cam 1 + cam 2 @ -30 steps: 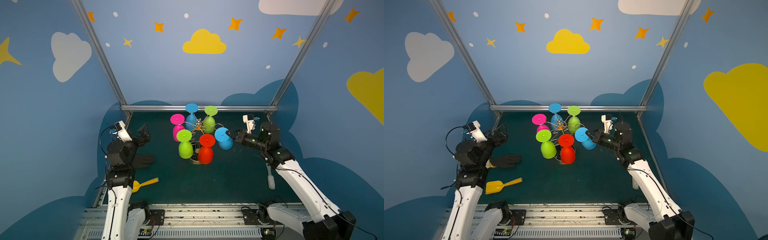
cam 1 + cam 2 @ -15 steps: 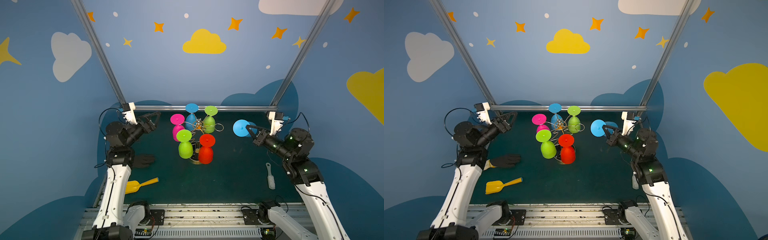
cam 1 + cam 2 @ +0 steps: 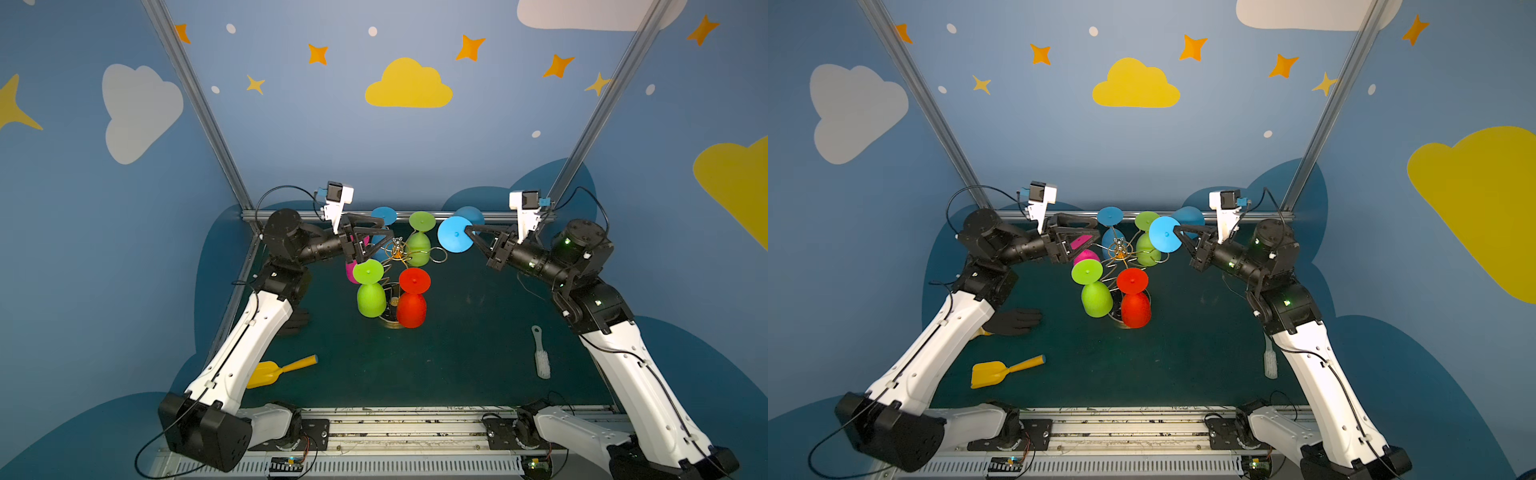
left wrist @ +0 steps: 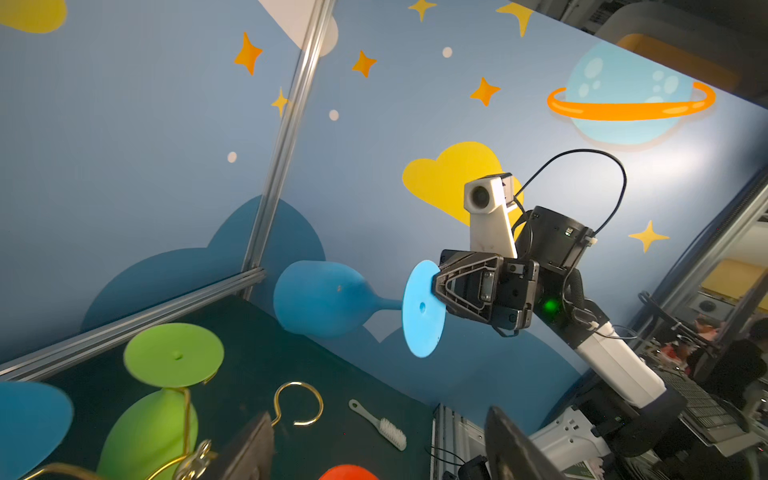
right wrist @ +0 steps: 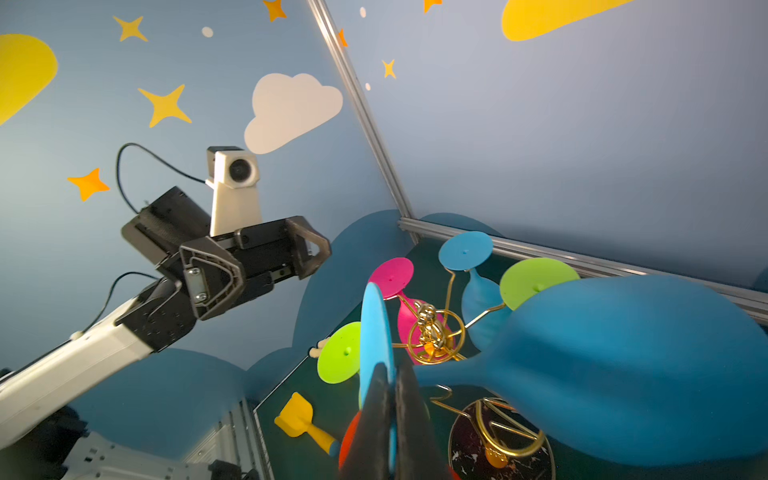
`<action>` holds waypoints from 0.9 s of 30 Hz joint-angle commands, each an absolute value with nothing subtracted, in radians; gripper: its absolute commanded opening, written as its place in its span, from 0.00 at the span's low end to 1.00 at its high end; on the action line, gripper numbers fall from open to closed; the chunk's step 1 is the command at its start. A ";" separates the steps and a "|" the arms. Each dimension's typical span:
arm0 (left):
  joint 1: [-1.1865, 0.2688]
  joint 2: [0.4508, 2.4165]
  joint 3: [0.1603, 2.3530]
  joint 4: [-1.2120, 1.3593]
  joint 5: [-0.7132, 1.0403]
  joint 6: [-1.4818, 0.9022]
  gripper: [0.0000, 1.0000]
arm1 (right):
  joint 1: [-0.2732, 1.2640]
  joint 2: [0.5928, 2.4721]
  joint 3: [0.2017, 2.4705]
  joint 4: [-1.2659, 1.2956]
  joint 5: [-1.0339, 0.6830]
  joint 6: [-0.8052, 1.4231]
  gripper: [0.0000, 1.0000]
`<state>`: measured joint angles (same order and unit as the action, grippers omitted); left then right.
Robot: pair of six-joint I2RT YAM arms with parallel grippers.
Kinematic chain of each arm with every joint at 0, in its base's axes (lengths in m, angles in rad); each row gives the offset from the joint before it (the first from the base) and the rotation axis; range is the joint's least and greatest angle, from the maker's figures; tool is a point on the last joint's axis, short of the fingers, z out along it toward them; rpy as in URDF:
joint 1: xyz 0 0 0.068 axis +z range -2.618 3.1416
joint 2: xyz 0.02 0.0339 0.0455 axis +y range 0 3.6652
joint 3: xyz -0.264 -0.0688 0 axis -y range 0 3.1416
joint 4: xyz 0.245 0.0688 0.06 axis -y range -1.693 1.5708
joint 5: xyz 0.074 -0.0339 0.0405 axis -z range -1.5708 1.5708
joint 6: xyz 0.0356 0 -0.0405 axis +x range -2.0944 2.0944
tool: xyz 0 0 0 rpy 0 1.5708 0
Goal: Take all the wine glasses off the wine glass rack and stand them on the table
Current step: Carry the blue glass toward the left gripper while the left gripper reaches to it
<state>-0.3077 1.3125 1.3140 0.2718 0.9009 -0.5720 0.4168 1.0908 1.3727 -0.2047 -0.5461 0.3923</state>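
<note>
Blue wine glass (image 4: 328,299), sideways, foot clamped by right jaws; left jaws seemingly apart.

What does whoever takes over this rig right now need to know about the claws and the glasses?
Right claw: shut on the foot of the blue glass, held sideways in the air, clear of the rack.
Left claw: open, gripping nothing, up by the pink glass.
Done: the blue glass is off the rack.
Left: probably set it down on the mat. Five other glasses hang on the rack.
</note>
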 commanded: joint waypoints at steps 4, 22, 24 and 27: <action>-0.384 1.395 1.378 0.373 0.939 -0.560 0.78 | 0.495 1.134 1.402 -0.090 -0.583 0.385 0.00; -0.450 1.508 1.439 0.523 1.053 -0.715 0.38 | 0.564 1.210 1.422 -0.021 -0.568 0.362 0.00; -0.450 1.505 1.432 0.531 1.051 -0.723 0.37 | 0.564 1.212 1.422 -0.018 -0.563 0.359 0.00; -0.450 1.500 1.415 0.562 1.046 -0.744 0.32 | 0.565 1.223 1.422 -0.011 -0.579 0.368 0.00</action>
<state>-0.4492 1.5059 1.4136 0.5076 1.0241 -0.7124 0.5594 1.2125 1.3930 -0.0704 -0.5701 0.3779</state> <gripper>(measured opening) 0.330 0.054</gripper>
